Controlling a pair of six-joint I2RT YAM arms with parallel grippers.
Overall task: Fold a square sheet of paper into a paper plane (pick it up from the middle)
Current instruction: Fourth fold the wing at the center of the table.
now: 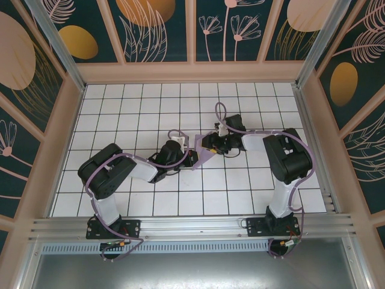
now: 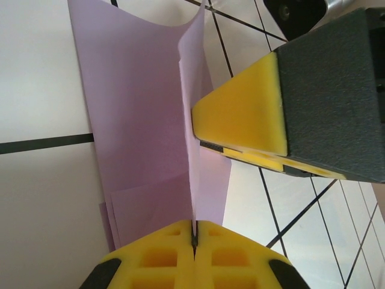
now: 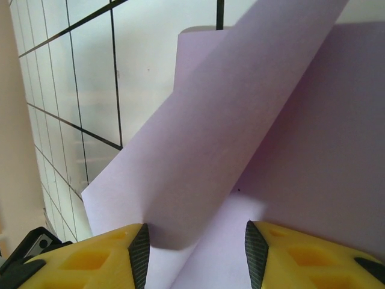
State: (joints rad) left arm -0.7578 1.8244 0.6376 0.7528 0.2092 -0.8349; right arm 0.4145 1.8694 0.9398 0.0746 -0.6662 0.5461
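On the tiled table (image 1: 120,114), lilac paper (image 2: 138,120) stands partly folded.

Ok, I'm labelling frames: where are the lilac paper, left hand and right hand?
lilac paper (image 2: 138,120), left wrist view, its flat panel.
left hand (image 2: 194,236), left wrist view, between its shut fingertips.
right hand (image 3: 195,244), right wrist view, gap between fingertips.

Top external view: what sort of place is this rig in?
Likely a purpose-built robot test cell, not a home: white gridded tabletop, leaf-print wall panels closing it in, and the left arm and right arm bolted to an aluminium rail at the near edge.
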